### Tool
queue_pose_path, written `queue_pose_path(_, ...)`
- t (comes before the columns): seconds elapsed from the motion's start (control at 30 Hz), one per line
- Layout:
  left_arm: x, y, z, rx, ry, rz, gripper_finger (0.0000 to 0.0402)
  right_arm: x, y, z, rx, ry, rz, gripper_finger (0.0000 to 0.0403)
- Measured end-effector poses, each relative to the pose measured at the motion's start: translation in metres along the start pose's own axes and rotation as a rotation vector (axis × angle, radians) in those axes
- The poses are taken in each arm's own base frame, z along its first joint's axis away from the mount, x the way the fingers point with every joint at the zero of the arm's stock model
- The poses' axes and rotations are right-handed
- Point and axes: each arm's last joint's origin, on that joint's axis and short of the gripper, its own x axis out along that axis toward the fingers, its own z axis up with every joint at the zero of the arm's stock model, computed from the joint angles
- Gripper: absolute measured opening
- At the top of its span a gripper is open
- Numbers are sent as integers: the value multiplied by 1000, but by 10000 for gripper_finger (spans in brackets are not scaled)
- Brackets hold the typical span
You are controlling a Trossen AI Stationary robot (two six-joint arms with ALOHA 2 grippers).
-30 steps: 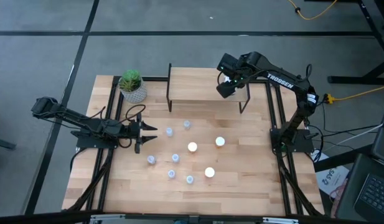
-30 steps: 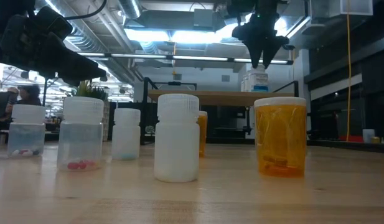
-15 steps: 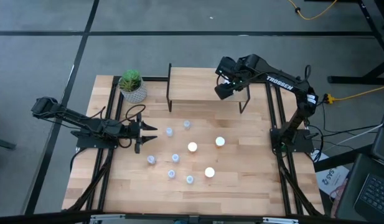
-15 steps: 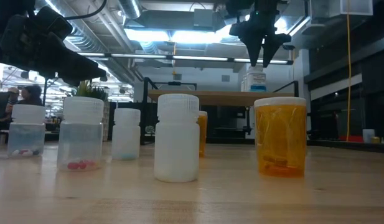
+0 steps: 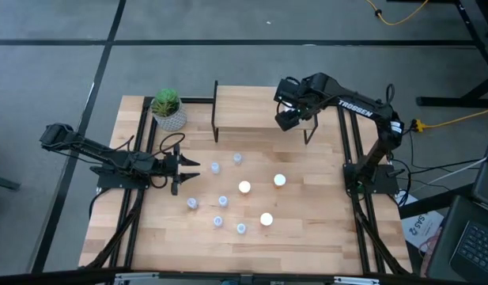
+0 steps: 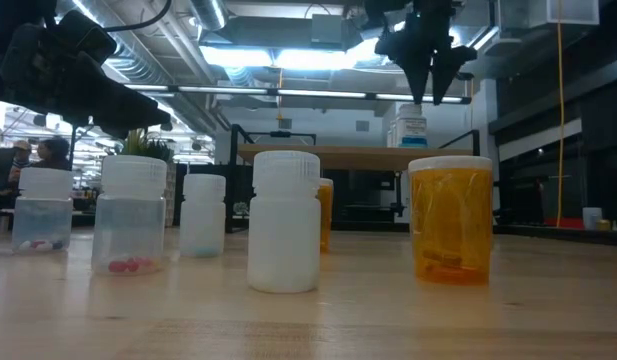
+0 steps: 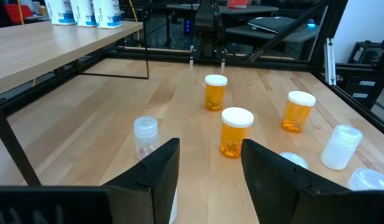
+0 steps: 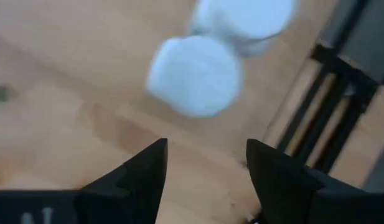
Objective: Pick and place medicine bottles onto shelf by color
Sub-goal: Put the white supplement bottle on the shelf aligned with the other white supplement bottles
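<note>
Your right gripper (image 5: 285, 116) hangs over the shelf (image 5: 244, 109), fingers apart and empty; white bottles (image 8: 195, 74) stand just below it, grouped by color. Left gripper (image 5: 183, 168), parted and empty, waits beside the remaining bottles (image 5: 244, 188) on the table.

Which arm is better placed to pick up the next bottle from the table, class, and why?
Probably the left. Its open end effector sits low beside the loose bottles on the table. The right end effector, also open, is up over the shelf, farther from them.
</note>
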Motion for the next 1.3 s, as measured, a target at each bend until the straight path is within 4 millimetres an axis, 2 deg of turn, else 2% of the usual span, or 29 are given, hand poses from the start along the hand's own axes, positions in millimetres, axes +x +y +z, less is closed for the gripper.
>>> queue_pose_path(0.23,0,0,0,0,0,0,165,-8,23,-19,-187,27,102,220)
queue_pose_path(0.43,0,0,0,0,0,0,165,-14,46,-13,-279,-175,189,220)
queue_pose_path(0.63,0,0,0,-3,0,0,165,-10,44,-14,-277,-211,89,194)
queue_pose_path(0.87,0,0,0,-4,0,0,165,18,53,-15,-311,-206,77,131)
queue_pose_path(0.97,0,0,0,-4,0,0,165,25,55,-13,-318,-258,38,108)
queue_pose_path(1.07,0,0,0,-4,1,0,165,26,54,-12,-313,-291,-22,90)
queue_pose_path(1.3,0,0,0,-4,0,0,165,27,49,-6,-285,-308,-29,66)
